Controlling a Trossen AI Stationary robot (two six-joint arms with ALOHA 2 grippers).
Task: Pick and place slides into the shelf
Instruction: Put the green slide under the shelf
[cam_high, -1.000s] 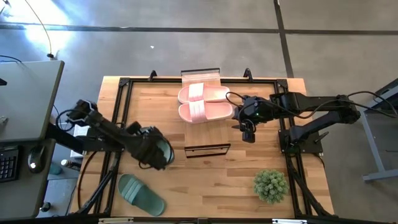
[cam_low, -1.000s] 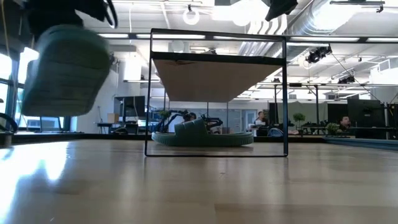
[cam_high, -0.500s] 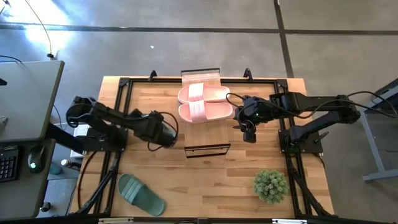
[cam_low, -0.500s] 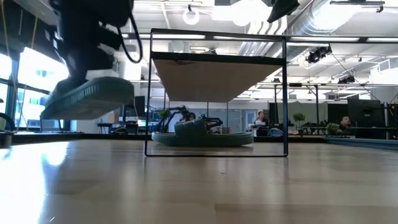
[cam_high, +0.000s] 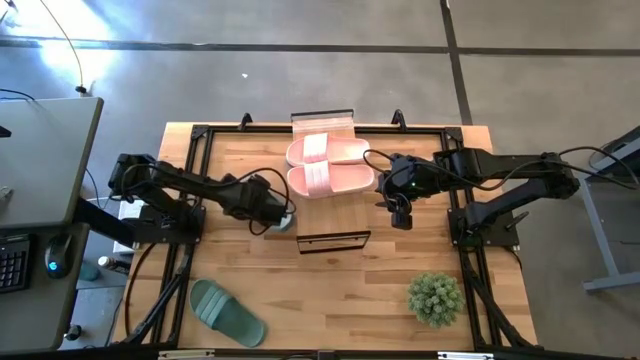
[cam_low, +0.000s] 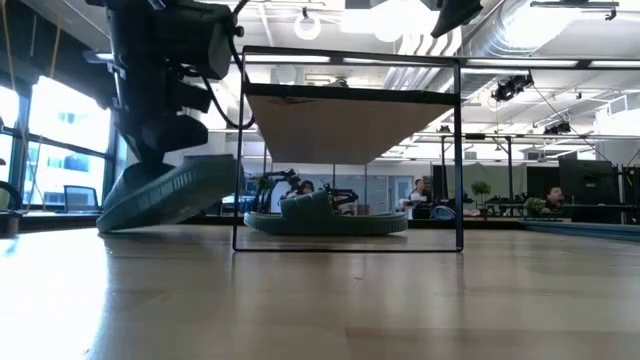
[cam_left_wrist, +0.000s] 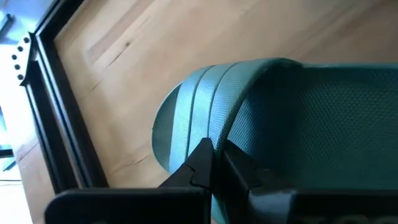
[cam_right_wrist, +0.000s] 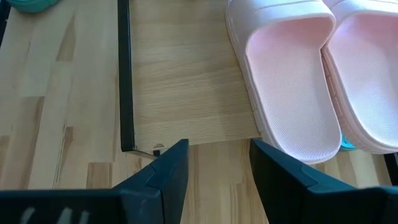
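Observation:
My left gripper (cam_high: 272, 213) is shut on a sage-green slide (cam_low: 165, 193), just left of the shelf (cam_low: 350, 100) and low over the table. Two pale pink slides (cam_high: 327, 151) (cam_high: 331, 180) lie side by side on the shelf's wooden top (cam_right_wrist: 186, 81). Another green slide (cam_low: 325, 216) rests sole-down on the table under the shelf. A further green slide (cam_high: 227, 312) lies on the table at the near left. My right gripper (cam_right_wrist: 217, 162) hangs open above the shelf's right side, with nothing between its fingers. My left gripper pinches the ribbed strap's edge (cam_left_wrist: 219, 140) between its two fingers (cam_left_wrist: 194, 167), one on the strap's outer side and one toward the footbed. The fingers slant down from the table's left. The slide is tilted, its lower end (cam_low: 112, 220) at the tabletop; whether it touches I cannot tell.
A small green potted plant (cam_high: 435, 297) stands at the near right. A black metal frame (cam_high: 190, 180) runs around the tabletop. The shelf's thin black legs (cam_low: 238, 150) stand close to the held slide. Bare wood lies in front of the shelf.
My left gripper has swung toward the shelf and come down, staying shut on the green slide. The slide, which hung high and nearly upright at the left, now lies tilted low beside the shelf's left leg.

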